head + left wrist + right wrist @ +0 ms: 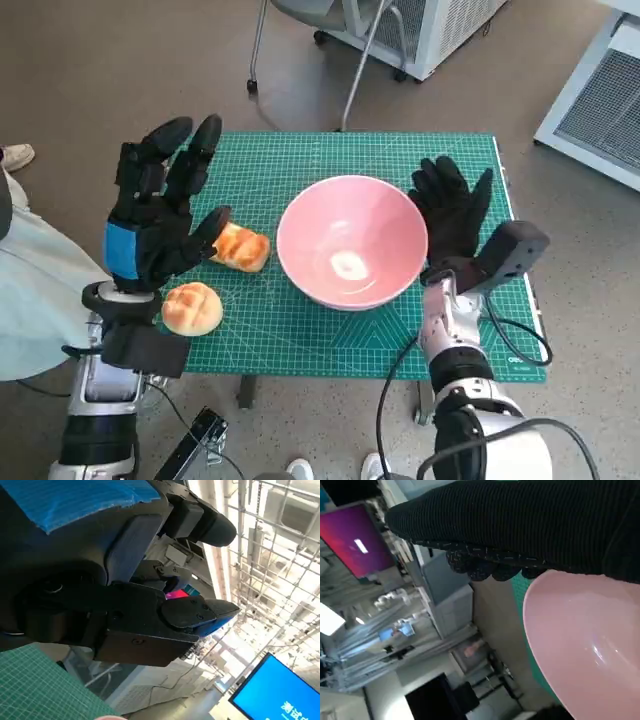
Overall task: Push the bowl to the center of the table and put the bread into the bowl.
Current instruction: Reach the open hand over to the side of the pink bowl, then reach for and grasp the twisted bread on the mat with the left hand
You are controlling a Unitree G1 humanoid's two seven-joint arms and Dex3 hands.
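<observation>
A pink bowl point(351, 253) stands empty near the middle of the green cutting mat point(300, 340); the right wrist view shows its rim point(585, 645) close up. My gloved right hand point(450, 212) lies open against the bowl's right side, fingers stretched flat. Two pieces of bread lie left of the bowl: a toasted roll point(240, 247) and a round bun point(192, 308) nearer the front edge. My left hand point(160, 205) hovers open above the mat, fingers spread, its thumb just over the toasted roll. It holds nothing.
The mat covers the small table. A chair's metal legs point(300, 70) stand behind the table, and white cabinets point(590, 90) at the back right. A person's clothing point(25, 290) and shoe show at the left edge.
</observation>
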